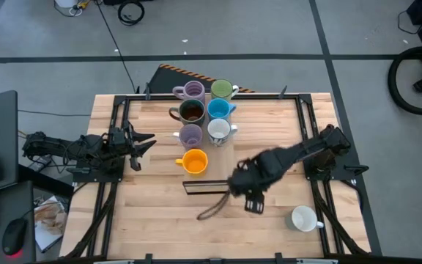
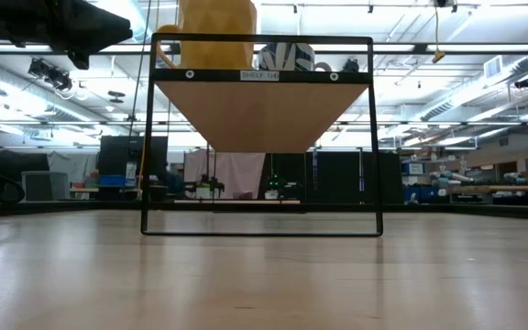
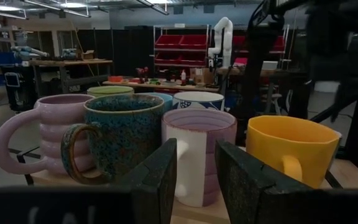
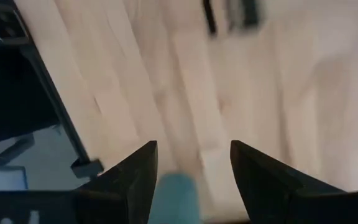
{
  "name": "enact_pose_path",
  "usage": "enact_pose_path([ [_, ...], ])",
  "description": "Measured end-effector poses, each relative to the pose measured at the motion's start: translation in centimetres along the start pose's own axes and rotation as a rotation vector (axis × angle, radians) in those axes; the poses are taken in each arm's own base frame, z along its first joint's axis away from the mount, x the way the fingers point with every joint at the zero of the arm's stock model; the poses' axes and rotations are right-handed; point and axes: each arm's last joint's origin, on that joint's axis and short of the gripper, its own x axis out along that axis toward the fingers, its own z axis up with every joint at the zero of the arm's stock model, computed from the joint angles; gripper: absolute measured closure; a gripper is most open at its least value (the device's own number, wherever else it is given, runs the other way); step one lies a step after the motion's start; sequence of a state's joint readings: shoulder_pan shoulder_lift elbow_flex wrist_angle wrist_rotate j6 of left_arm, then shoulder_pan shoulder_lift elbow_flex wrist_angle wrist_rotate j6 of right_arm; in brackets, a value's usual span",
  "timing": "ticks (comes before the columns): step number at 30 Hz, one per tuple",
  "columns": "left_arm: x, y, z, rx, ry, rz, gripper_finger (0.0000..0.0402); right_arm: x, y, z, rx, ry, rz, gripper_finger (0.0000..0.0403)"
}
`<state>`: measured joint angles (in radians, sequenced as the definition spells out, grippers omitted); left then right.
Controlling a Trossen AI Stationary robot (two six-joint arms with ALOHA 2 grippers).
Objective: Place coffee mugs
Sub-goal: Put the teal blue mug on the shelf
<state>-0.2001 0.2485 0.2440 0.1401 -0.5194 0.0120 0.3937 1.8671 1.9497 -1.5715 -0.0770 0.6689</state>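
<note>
Seven mugs stand on their bases on a raised wooden shelf (image 1: 205, 147): lilac (image 1: 190, 90), green (image 1: 222, 89), dark brown (image 1: 190, 111), blue (image 1: 219, 109), a second lilac (image 1: 190, 136), patterned white (image 1: 219, 130) and orange (image 1: 194, 161). A plain white mug (image 1: 304, 218) stands on the table near its near right corner. My right gripper (image 1: 253, 205) hovers over bare table left of that white mug, open and empty (image 4: 192, 180). My left gripper (image 1: 143, 143) waits left of the shelf, mostly shut, facing the lilac mug (image 3: 197, 149) and the orange mug (image 3: 294, 149).
The shelf stands on a black wire frame (image 2: 259, 229), whose foot (image 1: 205, 187) lies just left of my right gripper. A thin dark cord (image 1: 212, 210) hangs from my right arm. Black rails (image 1: 310, 132) run along both table sides. Bare wood spreads along the near edge.
</note>
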Motion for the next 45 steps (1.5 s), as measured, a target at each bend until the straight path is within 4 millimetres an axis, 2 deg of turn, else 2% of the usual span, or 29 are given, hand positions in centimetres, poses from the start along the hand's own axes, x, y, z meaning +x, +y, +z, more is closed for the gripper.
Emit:
enact_pose_path([
  [4,0.0,0.0,0.1,0.052,-0.008,0.000,0.0287,1.8,1.5,-2.4,0.092,0.080,-0.030,0.0195],
  [12,0.0,0.0,0.5,0.160,-0.044,0.004,0.0287,2.0,3.3,-9.0,0.313,0.121,-0.075,0.0195],
  [15,0.0,0.0,0.6,0.197,-0.056,0.007,0.0287,2.5,4.1,-10.5,0.372,0.147,-0.070,0.0195],
  [22,0.0,0.0,0.8,0.264,-0.072,0.012,0.0287,5.6,5.7,-12.2,0.428,0.243,-0.030,0.0195],
  [26,0.0,0.0,0.9,0.294,-0.087,0.016,0.0287,6.5,5.9,-13.4,0.446,0.281,-0.060,0.0195],
  [39,-0.1,0.0,1.1,0.319,-0.097,0.019,0.0287,10.2,7.2,-18.0,0.429,0.284,-0.096,0.0195],
  [45,-0.1,0.0,1.1,0.308,-0.100,0.019,0.0287,11.5,7.0,-19.1,0.415,0.231,-0.131,0.0195],
])
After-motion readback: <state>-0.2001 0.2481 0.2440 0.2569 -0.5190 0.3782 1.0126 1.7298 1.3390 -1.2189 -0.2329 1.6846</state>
